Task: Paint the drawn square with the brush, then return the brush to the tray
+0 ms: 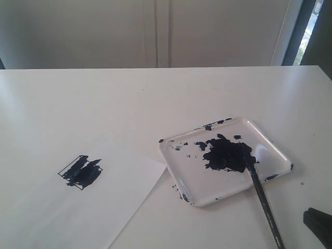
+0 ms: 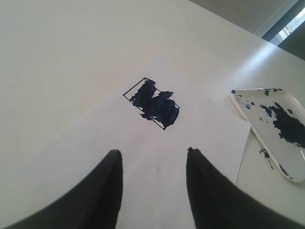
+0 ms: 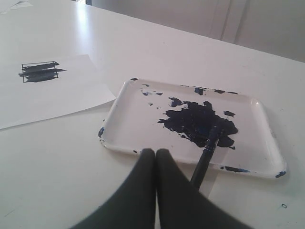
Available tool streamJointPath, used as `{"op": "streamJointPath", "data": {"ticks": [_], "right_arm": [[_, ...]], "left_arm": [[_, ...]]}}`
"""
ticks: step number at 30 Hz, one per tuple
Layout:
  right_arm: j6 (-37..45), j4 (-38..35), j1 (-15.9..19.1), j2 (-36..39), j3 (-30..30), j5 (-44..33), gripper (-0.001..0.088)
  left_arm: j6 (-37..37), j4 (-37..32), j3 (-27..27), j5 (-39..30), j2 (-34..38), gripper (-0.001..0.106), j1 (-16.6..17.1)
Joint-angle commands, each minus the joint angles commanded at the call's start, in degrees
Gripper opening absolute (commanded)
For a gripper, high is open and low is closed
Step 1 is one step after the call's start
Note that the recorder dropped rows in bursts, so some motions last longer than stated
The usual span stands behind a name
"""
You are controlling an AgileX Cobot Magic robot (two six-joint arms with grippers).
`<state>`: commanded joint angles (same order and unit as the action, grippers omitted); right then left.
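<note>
The drawn square (image 1: 80, 172) on the white paper sheet (image 1: 62, 212) is smeared with dark navy paint. It also shows in the left wrist view as the square (image 2: 153, 104), ahead of my open left gripper (image 2: 152, 153), which hovers empty over the paper. The brush (image 1: 265, 205) lies with its tip in the navy blot (image 1: 228, 154) of the white tray (image 1: 193, 174), its handle sticking out over the near rim. My right gripper (image 3: 156, 151) is shut on nothing, just beside the brush handle (image 3: 201, 167) and short of the tray rim (image 3: 119, 145).
The white table (image 1: 166, 98) spreads out behind the paper and tray; its far edge meets a pale wall. Paint splatters dot the tray's rim. My right gripper (image 1: 315, 222) is a dark shape at the lower right corner of the exterior view.
</note>
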<state>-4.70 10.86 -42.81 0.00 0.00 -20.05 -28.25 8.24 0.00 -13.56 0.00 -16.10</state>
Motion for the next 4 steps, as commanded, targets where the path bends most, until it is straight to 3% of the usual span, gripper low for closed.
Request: {"op": "streamJointPath", "data": {"ticks": [4], "right_arm": [[0.0,0.0,0.0,0.0,0.0,0.0,0.0]], "left_arm": [[0.0,0.0,0.0,0.0,0.0,0.048,0.0]]}}
